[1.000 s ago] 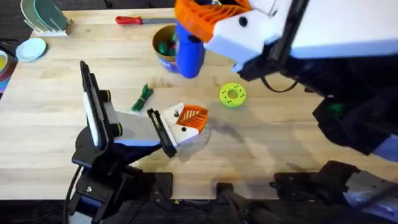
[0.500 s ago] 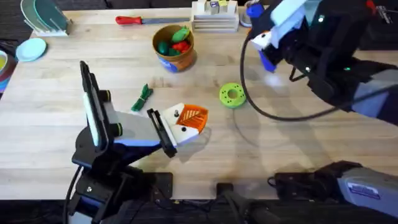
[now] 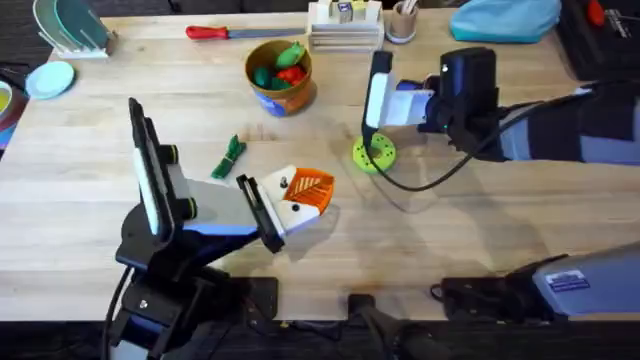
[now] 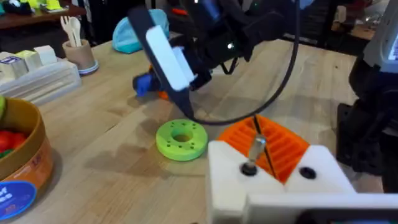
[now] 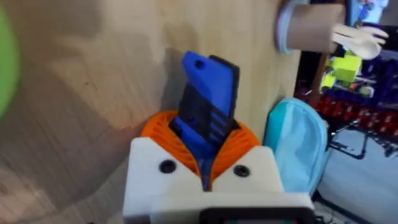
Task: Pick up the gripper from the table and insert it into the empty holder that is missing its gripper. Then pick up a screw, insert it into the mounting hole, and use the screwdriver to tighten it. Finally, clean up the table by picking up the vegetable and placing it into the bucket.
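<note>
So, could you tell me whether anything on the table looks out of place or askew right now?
Yes: the screw stands proud of the white holder, beside the orange gripper, not seated. The vegetable also lies loose on the table, outside the bucket.

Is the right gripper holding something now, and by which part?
Yes: the right gripper holds the blue-handled screwdriver, its orange pads closed on the handle's lower end.

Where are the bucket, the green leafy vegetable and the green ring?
bucket (image 3: 273,92): overhead view, on its orange front wall.
vegetable (image 3: 231,156): overhead view, on the middle of its leafy body.
green ring (image 4: 181,139): left wrist view, on its flat top face.
</note>
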Available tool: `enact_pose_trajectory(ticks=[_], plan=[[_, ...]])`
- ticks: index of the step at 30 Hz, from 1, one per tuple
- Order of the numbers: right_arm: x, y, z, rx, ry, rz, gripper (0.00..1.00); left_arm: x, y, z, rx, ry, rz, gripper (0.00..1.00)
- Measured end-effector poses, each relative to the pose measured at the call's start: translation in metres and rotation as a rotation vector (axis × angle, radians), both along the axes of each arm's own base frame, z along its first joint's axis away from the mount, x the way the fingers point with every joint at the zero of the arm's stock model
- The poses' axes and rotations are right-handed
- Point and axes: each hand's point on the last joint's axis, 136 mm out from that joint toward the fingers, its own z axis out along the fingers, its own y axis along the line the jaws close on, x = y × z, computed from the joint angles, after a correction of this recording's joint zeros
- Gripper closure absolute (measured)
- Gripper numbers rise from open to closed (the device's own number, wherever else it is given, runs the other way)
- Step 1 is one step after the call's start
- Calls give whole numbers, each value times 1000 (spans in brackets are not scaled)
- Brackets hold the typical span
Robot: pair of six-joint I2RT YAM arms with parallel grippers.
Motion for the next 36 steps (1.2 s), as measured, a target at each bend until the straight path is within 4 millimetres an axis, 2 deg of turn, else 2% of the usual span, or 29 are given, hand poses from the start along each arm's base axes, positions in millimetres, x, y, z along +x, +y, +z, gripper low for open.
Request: enact_pose_trajectory(ticks=[5,6,7,11,14,15,16,19,21,22,27,31,36], plan=[[-6,6,-6,-53,60,26,980,0,0,0,0,0,0,995],[-7,8,-7,-56,69,28,966,0,0,0,0,0,0,995],[-9,9,-8,-56,78,26,911,0,0,0,0,0,0,995],[-14,16,-9,-42,99,27,531,0,0,0,0,0,0,995],[-10,19,2,-18,75,10,136,0,0,0,0,0,0,990],[-9,20,6,-9,69,3,46,0,0,0,1,-2,0,946],[-10,20,7,4,71,-7,19,0,0,0,1,-2,0,871],[-12,20,7,42,69,-63,12,0,0,0,2,-3,0,468],[-14,20,9,80,61,-117,12,0,0,0,2,-3,0,139],[-17,21,10,105,60,-141,12,0,0,0,0,0,0,44],[-33,30,13,248,71,-231,11,0,0,0,2,-3,1,9],[-38,33,34,411,26,-314,10,5,3,3,0,-23,32,9],[-38,38,76,601,-55,-350,10,23,16,41,-117,-102,169,9]])
